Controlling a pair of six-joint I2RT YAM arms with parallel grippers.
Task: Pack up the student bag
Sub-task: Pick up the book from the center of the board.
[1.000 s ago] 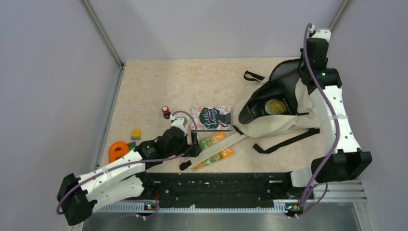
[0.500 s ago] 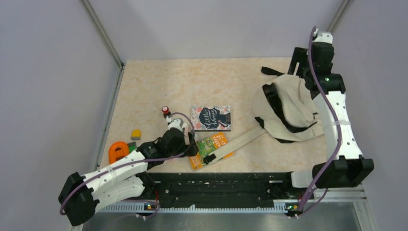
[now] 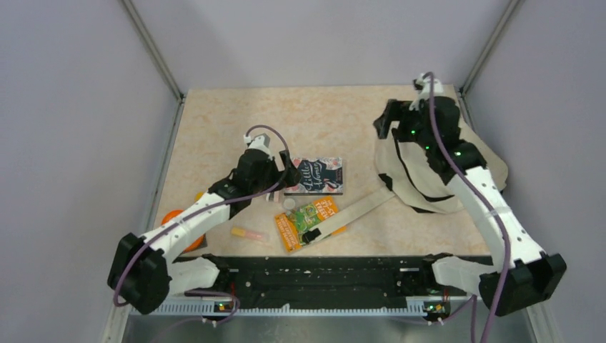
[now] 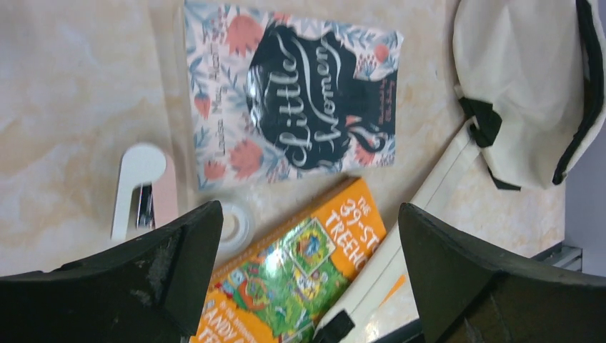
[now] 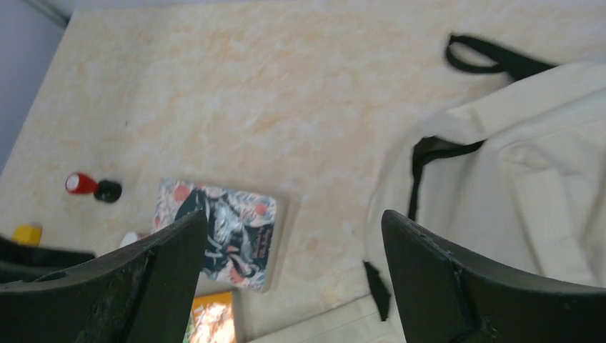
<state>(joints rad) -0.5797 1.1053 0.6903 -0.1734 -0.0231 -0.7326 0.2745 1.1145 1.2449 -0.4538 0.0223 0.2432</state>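
Observation:
The student bag [image 3: 436, 175] is a cream backpack lying slumped and closed at the right of the table; it also shows in the right wrist view [image 5: 529, 179] and the left wrist view [image 4: 522, 86]. One long beige strap [image 3: 361, 207] trails toward the front. My right gripper [image 3: 386, 127] hovers open above the bag's left edge, holding nothing [image 5: 293, 279]. My left gripper [image 3: 284, 176] is open beside the "Little Women" book [image 3: 314, 175], above the book [image 4: 293, 107] and an orange book [image 4: 300, 271], empty [image 4: 307, 286].
The orange book [image 3: 309, 218] lies partly under the strap. A white tape roll [image 3: 289, 203], a yellow-pink pen [image 3: 246, 233] and an orange tape dispenser [image 3: 174, 216] lie near the left arm. A red-and-black stamp [image 5: 93, 187] and a yellow object [image 5: 27, 233] sit left of the books.
My right gripper opened and let go of the bag, which collapsed shut; that arm swung forward over the bag. My left arm moved away from the front to the "Little Women" book.

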